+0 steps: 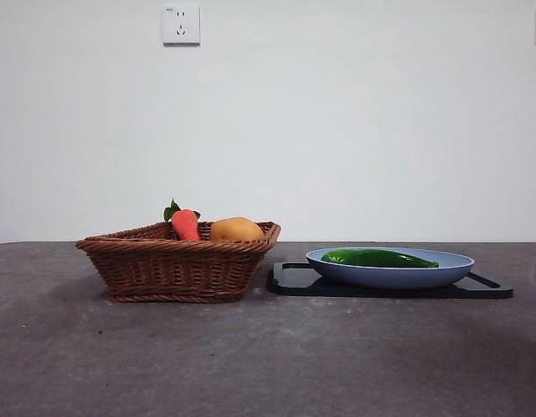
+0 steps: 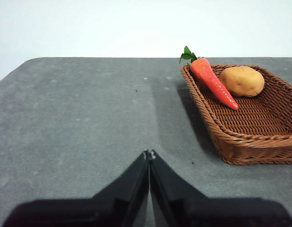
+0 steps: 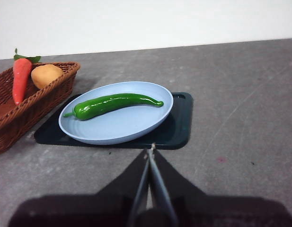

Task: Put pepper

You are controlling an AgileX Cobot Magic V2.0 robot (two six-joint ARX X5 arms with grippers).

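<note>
Both hands, right [image 3: 150, 150] and left [image 2: 149, 153], closed and empty; pepper [image 3: 112, 104] on plate [image 3: 136, 125], stem tip indistinct

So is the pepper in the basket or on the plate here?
On the plate. The pepper lies flat on the blue plate; the basket holds only the carrot and the orange-yellow fruit.

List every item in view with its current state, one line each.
Pepper: lying flat on the plate, not held.
Plate: resting on the black tray.
Carrot: lying in the basket, leaves over the rim.
Orange fruit: in the basket beside the carrot.
Basket: upright, next to the tray.
Left end effector: shut, empty.
Right end effector: shut, empty, near the tray.
</note>
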